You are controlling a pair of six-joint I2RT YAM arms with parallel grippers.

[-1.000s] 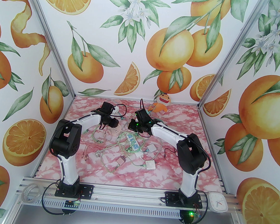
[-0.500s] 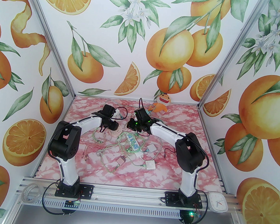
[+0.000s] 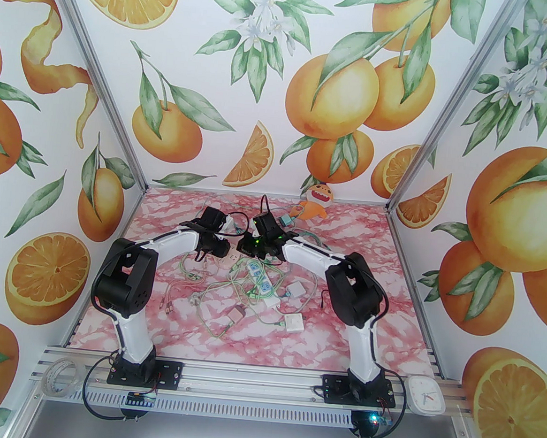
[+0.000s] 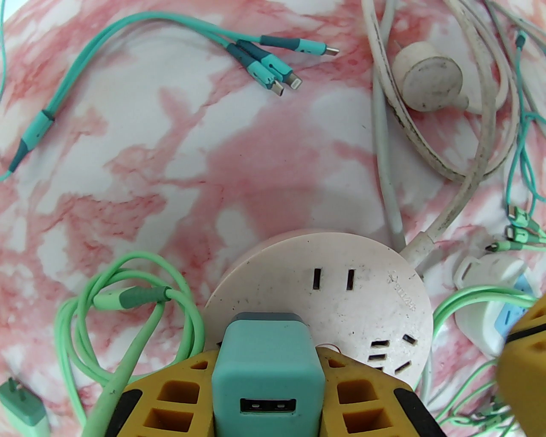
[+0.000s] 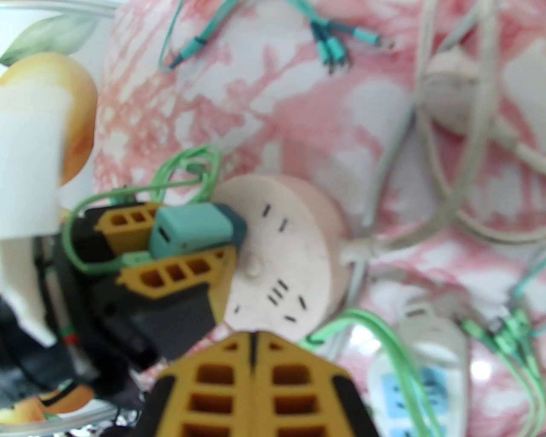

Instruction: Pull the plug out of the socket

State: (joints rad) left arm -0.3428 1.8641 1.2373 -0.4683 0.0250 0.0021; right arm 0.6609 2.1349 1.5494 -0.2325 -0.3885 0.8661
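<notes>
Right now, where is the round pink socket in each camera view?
Top external: round pink socket just below and left of centre.
Left wrist: socket at lower centre, behind the teal plug.
Right wrist: socket at centre.
Shared landmark: white power strip to its right.

An orange plush toy (image 3: 319,199) sits at the worktop's (image 3: 390,288) far edge. A white power strip (image 3: 258,278) lies among green cables (image 4: 128,298), and a white clock (image 3: 425,395) rests on the front rail (image 3: 250,390).
</notes>
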